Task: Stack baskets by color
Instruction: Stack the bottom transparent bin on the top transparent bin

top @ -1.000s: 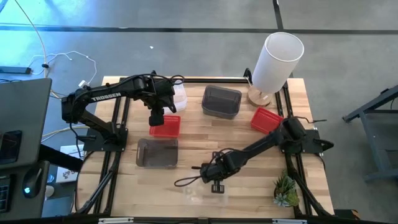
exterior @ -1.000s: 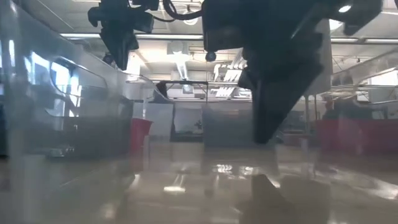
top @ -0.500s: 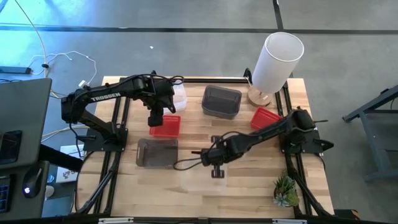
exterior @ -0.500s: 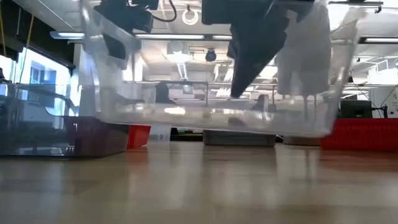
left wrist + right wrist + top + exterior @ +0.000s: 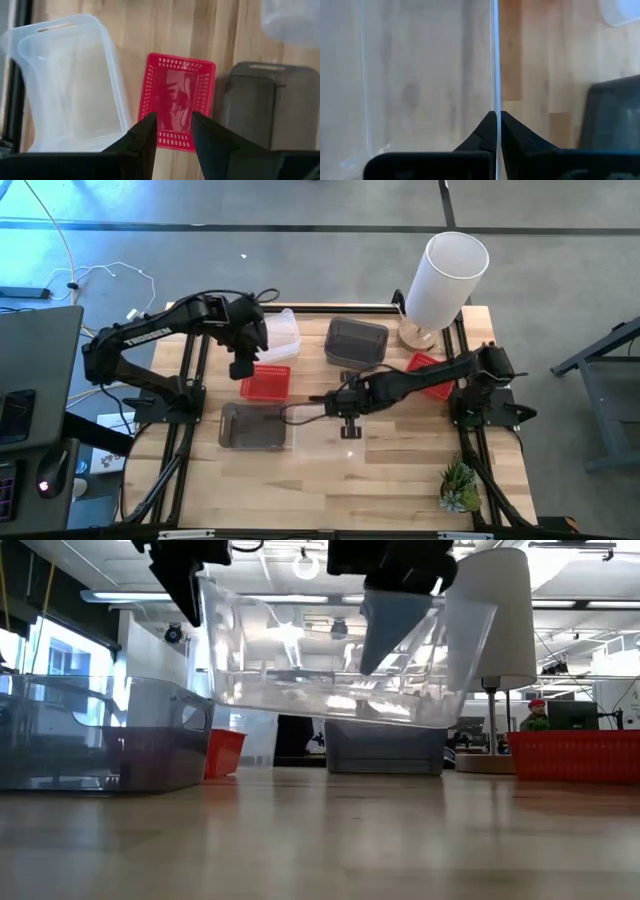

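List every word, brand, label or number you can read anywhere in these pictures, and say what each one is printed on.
"TROSSEN": white letters along the left arm in the high view.
No lettering shows on the right arm, the baskets or the white cylinder.
In the low view, screens and fixtures in the room behind the table are too small and blurred to read.

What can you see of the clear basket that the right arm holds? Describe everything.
The clear basket is see-through plastic, rectangular, with thin walls and a flat bottom. It hangs above the table, tilted, touching no other basket. The right gripper has its jaws shut on one wall at the rim. It is empty.
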